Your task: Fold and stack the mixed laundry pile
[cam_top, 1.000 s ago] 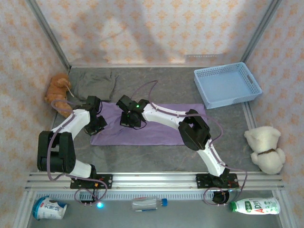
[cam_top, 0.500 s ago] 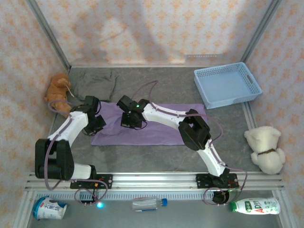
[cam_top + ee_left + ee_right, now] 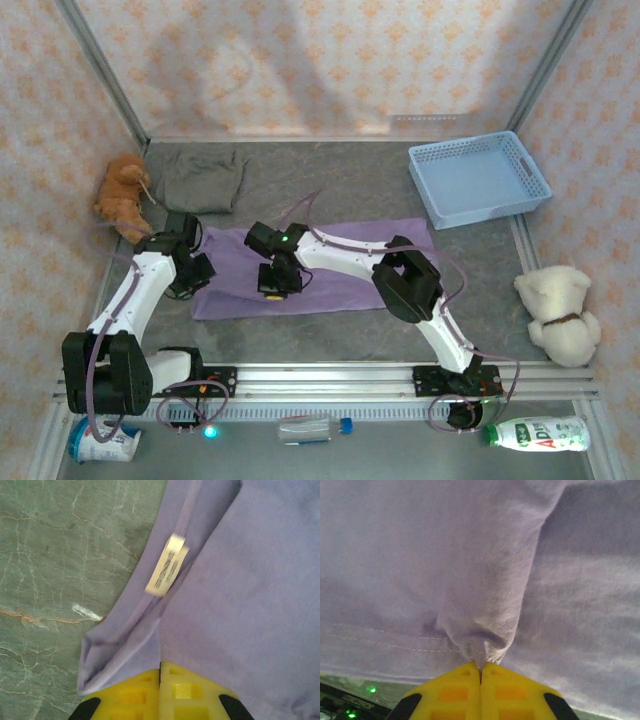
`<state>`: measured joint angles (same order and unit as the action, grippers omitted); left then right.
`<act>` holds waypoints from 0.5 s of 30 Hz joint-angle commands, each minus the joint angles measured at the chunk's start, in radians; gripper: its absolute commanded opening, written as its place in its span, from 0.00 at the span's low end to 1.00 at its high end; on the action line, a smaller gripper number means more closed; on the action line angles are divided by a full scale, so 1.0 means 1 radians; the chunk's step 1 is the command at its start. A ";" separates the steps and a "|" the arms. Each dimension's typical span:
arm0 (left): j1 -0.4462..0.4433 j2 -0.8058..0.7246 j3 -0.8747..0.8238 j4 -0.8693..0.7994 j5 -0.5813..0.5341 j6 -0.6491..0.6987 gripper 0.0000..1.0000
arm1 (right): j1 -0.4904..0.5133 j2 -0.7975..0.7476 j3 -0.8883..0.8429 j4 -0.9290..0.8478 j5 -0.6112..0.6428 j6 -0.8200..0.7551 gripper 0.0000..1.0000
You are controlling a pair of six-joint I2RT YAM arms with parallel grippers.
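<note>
Lavender shirt point(image 3: 335, 290) lies flat mid-table, long axis 9 to 3 o'clock; left gripper point(image 3: 192, 272) is clenched on its 9 o'clock end, right gripper point(image 3: 280, 283) pinches a fold nearby toward 3 o'clock, and the grey-brown piece point(image 3: 203, 178) lies apart at 11 o'clock.

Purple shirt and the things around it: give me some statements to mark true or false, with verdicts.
1. The left jaws are shut on the purple shirt. True.
2. The right jaws hang open. False: they are shut, pinching a fold of the shirt.
3. The grey-brown garment lies in the blue basket. False: it lies on the table at the far left, beside the orange plush toy.
4. A white label sits along the shirt's seam in the left wrist view. True.
5. The cream plush toy sits at the table's right edge. True.
</note>
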<state>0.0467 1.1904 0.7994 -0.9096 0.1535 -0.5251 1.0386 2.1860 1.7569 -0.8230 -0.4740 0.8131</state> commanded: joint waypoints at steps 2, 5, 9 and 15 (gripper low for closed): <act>0.004 0.020 -0.005 -0.019 0.021 -0.004 0.00 | -0.003 -0.040 0.033 -0.065 0.036 -0.002 0.09; 0.004 0.011 -0.006 -0.010 0.053 0.000 0.00 | -0.006 -0.028 0.064 -0.095 0.045 -0.022 0.31; 0.004 0.018 0.023 -0.016 0.063 -0.004 0.60 | -0.035 -0.069 0.047 -0.109 0.118 -0.034 0.53; 0.000 0.049 0.044 0.081 0.124 -0.071 0.64 | -0.151 -0.124 0.037 -0.149 0.247 -0.109 0.49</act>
<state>0.0467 1.2194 0.8158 -0.8886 0.2333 -0.5507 0.9524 2.1227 1.7859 -0.9043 -0.3511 0.7589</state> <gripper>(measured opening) 0.647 0.507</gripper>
